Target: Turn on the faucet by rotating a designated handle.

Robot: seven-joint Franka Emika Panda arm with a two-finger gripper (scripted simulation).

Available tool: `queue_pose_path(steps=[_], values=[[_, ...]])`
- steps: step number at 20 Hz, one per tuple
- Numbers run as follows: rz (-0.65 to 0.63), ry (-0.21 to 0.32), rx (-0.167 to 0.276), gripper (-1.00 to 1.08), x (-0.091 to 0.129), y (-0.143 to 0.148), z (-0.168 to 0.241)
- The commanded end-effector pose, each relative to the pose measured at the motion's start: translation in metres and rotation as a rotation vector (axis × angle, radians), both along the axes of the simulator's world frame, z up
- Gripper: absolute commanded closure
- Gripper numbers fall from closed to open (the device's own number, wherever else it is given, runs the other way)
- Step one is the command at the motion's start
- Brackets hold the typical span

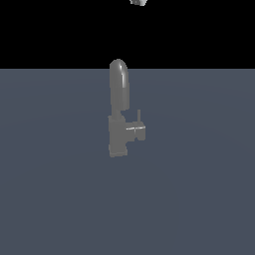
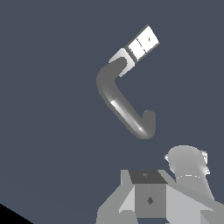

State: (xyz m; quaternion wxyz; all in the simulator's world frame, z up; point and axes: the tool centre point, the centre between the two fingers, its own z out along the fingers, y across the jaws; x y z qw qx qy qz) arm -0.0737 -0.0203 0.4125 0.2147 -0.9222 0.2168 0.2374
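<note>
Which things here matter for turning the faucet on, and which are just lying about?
For the job:
- faucet
- handle, jutting from the base toward the exterior view's right, with its thin upright pin
- tool, barely showing at the exterior view's top edge, well above the faucet

Lying about:
- nothing else; only the grey floor

Faucet (image 1: pixel 118 114) glossy grey, with bright highlights; handle (image 1: pixel 135 129) grey with a pale glint. Counter (image 1: pixel 199 199) flat slate blue. End effector (image 2: pixel 151 199) light grey, darker square panels.
</note>
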Motion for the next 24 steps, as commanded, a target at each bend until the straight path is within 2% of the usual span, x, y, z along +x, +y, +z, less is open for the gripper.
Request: queue_pose_path(steps=[1, 14, 24], values=[[-0.032, 0.042, 0.035, 1.08, 0.012, -0.003, -0.011], [-0.209, 0.272, 0.228, 1.08, 0.065, -0.016, -0.08], [-0.368, 0.478, 0.4, 1.08, 0.096, -0.023, -0.152]])
